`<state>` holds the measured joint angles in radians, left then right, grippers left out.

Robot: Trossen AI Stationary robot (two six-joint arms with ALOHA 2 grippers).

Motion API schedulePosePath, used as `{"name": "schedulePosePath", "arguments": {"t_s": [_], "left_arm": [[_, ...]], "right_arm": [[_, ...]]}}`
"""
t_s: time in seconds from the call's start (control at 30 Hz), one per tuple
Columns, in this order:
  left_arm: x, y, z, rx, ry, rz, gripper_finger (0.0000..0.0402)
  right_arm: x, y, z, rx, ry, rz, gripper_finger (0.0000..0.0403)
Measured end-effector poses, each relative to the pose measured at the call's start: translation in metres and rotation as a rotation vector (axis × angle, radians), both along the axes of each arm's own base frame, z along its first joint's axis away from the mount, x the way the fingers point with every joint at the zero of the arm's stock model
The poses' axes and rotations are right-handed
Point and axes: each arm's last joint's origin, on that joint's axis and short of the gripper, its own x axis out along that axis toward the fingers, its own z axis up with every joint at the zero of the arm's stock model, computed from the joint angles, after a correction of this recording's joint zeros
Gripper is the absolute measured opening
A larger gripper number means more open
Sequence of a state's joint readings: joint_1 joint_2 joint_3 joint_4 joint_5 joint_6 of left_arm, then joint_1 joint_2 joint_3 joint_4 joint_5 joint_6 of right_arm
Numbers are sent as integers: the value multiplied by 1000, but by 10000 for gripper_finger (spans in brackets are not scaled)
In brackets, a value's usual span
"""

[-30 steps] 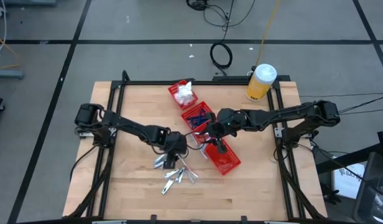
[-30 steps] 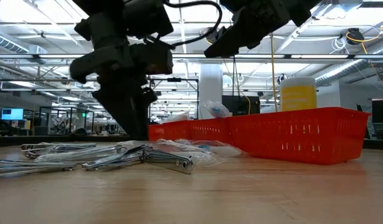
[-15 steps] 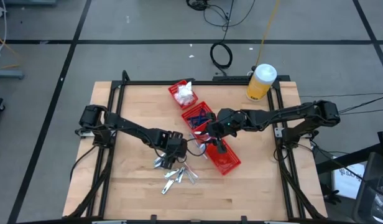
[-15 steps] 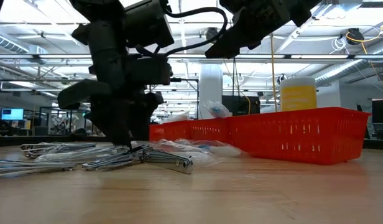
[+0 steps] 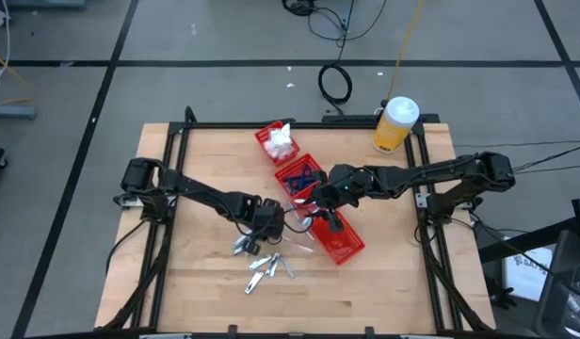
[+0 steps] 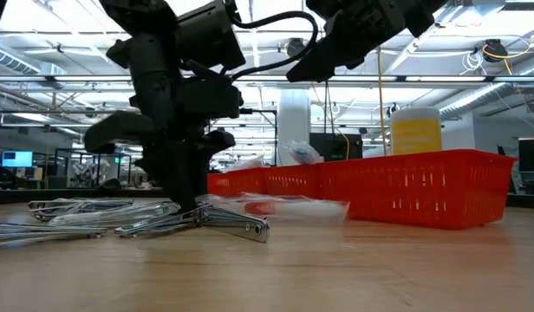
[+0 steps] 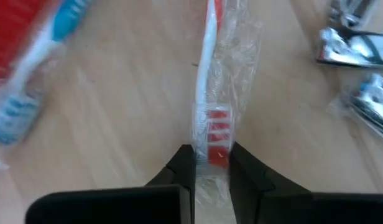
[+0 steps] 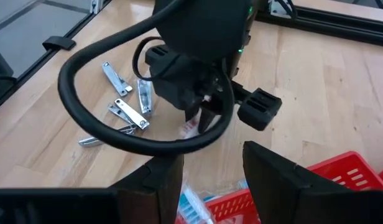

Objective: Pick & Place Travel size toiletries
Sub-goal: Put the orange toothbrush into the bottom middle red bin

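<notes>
A clear-wrapped toothbrush (image 7: 210, 74) with a white handle and red bristles lies on the wooden table, and my left gripper (image 7: 213, 168) is shut on it. The gripper points steeply down (image 5: 262, 229) just left of the red bins. A second wrapped toothbrush (image 7: 17, 93), blue and white, lies beside it. Several silvery nail clippers (image 5: 268, 268) lie on the table nearer the front edge. My right gripper (image 8: 210, 162) hangs open over the nearest red bin (image 5: 346, 247), with nothing between its fingers. My left gripper pinches the wrapped toothbrush at its red-bristled head end (image 7: 216, 134) between its two fingers, wrapper and all. The fingers come from above, slanting down, with the brush running away along their line. The handle end (image 6: 284, 206) reaches toward the red bins, low over the table.
Three red bins stand in a slanting row: white packets (image 5: 276, 141) in the far one, dark blue pieces (image 5: 299, 179) in the middle one. A tall yellow bottle (image 5: 395, 124) stands at the far right corner. Bare wood lies toward the near edge and the left.
My left gripper has rolled about its own line, sunk a little onto the pile and taken hold of the red-bristled toothbrush. The wrapped brush has shifted and shows blurred toward the red bins. My right gripper has kept still.
</notes>
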<state>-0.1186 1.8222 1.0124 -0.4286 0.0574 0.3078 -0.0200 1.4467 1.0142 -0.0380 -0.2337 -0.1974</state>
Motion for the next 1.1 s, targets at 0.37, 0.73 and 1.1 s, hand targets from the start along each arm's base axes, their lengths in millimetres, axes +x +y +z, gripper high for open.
{"name": "schedulePosePath", "arguments": {"t_s": [0.37, 0.73, 1.1], "left_arm": [[-28, 0, 50, 55, -10, 129, 48], [-57, 4, 99, 172, -148, 368, 48], [-55, 16, 102, 173, -172, 416, 48]], "right_arm": [[0, 0, 0, -3, -5, 2, 151], [23, 14, -16, -92, -68, -156, 159], [57, 14, -46, -116, -25, -155, 206]]}}
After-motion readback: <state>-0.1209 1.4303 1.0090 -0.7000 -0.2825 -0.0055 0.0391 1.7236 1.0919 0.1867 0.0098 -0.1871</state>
